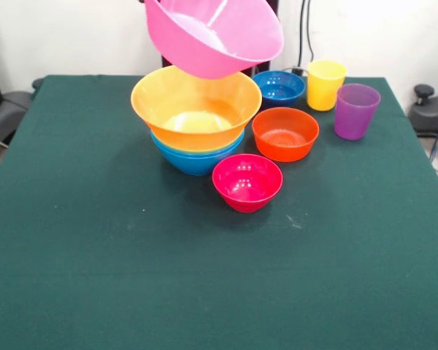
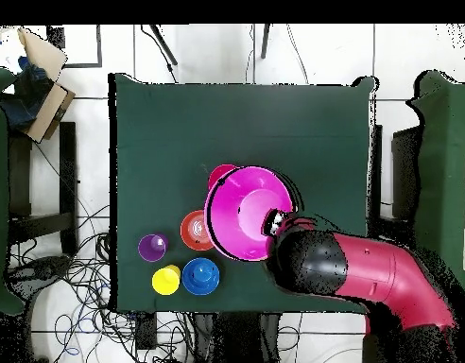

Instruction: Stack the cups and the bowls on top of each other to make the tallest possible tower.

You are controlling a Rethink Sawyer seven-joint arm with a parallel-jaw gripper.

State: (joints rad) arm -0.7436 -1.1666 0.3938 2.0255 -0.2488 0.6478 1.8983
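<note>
My gripper [image 2: 272, 224] is shut on the rim of the large pink bowl [image 1: 215, 33], holding it tilted in the air above the tower. The tower is a large orange bowl [image 1: 196, 102] nested in light blue bowls [image 1: 197, 159]. In the overhead view the pink bowl [image 2: 238, 213] hides the tower. Beside the tower stand the crimson bowl [image 1: 247, 181], the orange-red bowl [image 1: 285, 133] and the dark blue bowl [image 1: 279, 86]. The yellow cup [image 1: 325, 84] and the purple cup [image 1: 355, 110] stand upright beyond them. No green bowl shows.
The green table [image 1: 95, 255] carries only these things, all grouped on the robot's side. My red arm [image 2: 387, 274] reaches in from the table's edge. Cables [image 2: 76, 284] and a cardboard box [image 2: 43, 80] lie off the table.
</note>
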